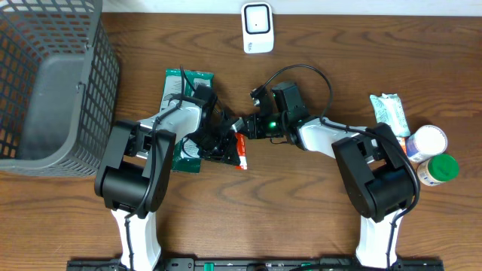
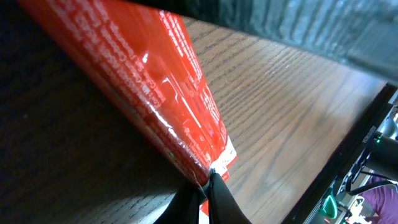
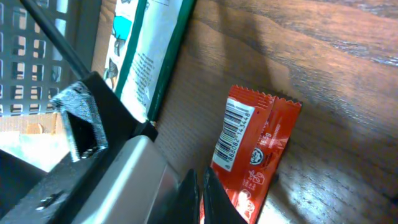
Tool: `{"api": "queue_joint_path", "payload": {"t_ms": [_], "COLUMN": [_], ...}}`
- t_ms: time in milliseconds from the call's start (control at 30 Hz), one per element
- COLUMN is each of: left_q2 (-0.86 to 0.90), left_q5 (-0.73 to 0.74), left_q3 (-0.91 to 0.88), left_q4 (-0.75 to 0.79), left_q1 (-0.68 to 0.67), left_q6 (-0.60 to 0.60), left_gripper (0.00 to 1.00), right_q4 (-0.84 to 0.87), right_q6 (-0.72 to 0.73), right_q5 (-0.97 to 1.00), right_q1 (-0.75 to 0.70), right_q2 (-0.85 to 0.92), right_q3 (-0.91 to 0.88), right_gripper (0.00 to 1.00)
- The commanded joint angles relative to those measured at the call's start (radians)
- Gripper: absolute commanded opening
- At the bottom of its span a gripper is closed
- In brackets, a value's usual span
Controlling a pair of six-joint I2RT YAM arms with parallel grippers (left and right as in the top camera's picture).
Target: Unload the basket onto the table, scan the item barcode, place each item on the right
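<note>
A red snack packet (image 1: pixel 241 152) lies low over the table's middle, between my two grippers. In the left wrist view the packet (image 2: pixel 161 93) fills the upper left, and my left gripper (image 2: pixel 206 180) is shut on its sealed end. In the right wrist view the same packet (image 3: pixel 255 155) shows its white barcode (image 3: pixel 233 134) facing up. My right gripper (image 3: pixel 200 174) is shut, its tips just left of the packet's edge with nothing clearly between them. A white scanner (image 1: pixel 257 28) stands at the table's far edge.
A green-and-white packet (image 1: pixel 184 113) lies under my left arm. A grey mesh basket (image 1: pixel 53 83) stands at the far left. At the right are a pale wrapped packet (image 1: pixel 388 113) and two capped bottles (image 1: pixel 427 141).
</note>
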Motion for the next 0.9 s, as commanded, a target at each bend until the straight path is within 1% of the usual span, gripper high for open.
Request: {"api": "queue_joint_path", "payload": {"t_ms": [0,233,400,433,500,567,600,633,667,733,867], "left_q2": [0.046,0.046,0.046,0.046,0.046,0.046,0.046,0.046,0.046,0.046,0.046], "left_q5": [-0.110,-0.110,-0.110,-0.110,-0.110,-0.106,-0.092,-0.065,-0.027,0.021,0.021], "left_q3": [-0.016,-0.016,-0.016,-0.016,-0.016,-0.016,-0.016,-0.016,-0.016,-0.016,-0.019], "left_q4": [-0.002,-0.002,0.032,0.048,0.076,0.100,0.108,0.112,0.118,0.122,0.123], "left_q1": [0.004,0.004,0.004,0.004,0.004,0.004,0.004,0.004,0.004,0.003,0.003], "left_q6": [0.009,0.008,-0.041,-0.061,-0.108,-0.154,-0.161,-0.161,-0.161,-0.160,-0.160], "left_gripper": [0.07,0.07,0.07,0.12,0.33,0.41,0.48,0.52,0.56,0.57,0.58], "right_q4": [-0.002,-0.032,-0.106,-0.126,-0.154,-0.172,-0.181,-0.188,-0.191,-0.190,-0.189], "right_q6": [-0.022,-0.003,0.016,0.018,0.019,0.032,0.043,0.055,0.063,0.082,0.102], "right_q5": [0.013,0.055,0.056,0.056,0.055,0.055,0.051,0.050,0.048,0.034,0.011], "right_q1": [0.016,-0.014,-0.054,-0.056,-0.056,-0.056,-0.056,-0.056,-0.055,-0.055,-0.055], "right_q2": [0.050,0.072,0.072,0.072,0.072,0.072,0.072,0.072,0.072,0.072,0.072], "right_q3": [-0.002,-0.002,-0.002,-0.002,-0.002,-0.002,-0.002,-0.002,-0.002,-0.002,-0.002], "right_gripper": [0.01,0.01,0.01,0.01,0.01,0.01,0.01,0.01,0.01,0.01,0.01]}}
